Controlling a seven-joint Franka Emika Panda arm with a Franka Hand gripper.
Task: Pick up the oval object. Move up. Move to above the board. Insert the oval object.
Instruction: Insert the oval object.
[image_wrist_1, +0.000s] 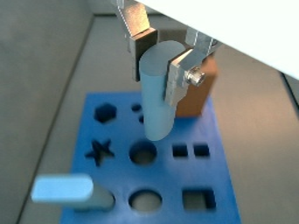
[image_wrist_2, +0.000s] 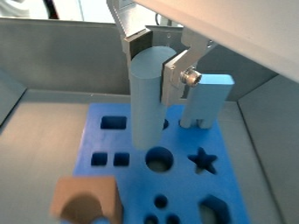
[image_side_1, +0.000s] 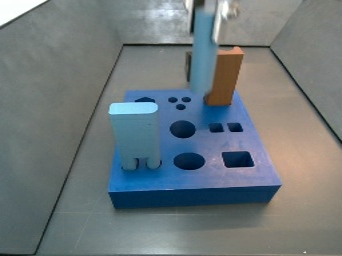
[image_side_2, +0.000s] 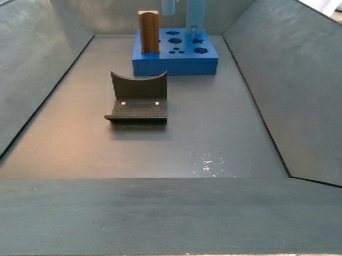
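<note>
My gripper (image_wrist_1: 162, 66) is shut on the oval object (image_wrist_1: 156, 96), a tall slim light-blue peg held upright by its upper end. Both also show in a wrist view, the gripper (image_wrist_2: 156, 68) and the peg (image_wrist_2: 146, 101). The peg hangs over the board (image_wrist_1: 117, 131), a flat bright-blue block with round, square and star cut-outs. Its lower end hangs well above the board's top face near a round hole (image_wrist_1: 142, 154). In a side view the peg (image_side_1: 203, 60) stands over the board's far part (image_side_1: 201, 172), beside the orange block. It does not touch the board.
An orange-brown block (image_side_1: 225, 78) stands in the board at its far right. A wider pale bluish-white block (image_side_1: 134, 138) stands at the near left. The dark fixture (image_side_2: 138, 98) stands on the floor in front of the board (image_side_2: 178, 62). Grey walls enclose the floor.
</note>
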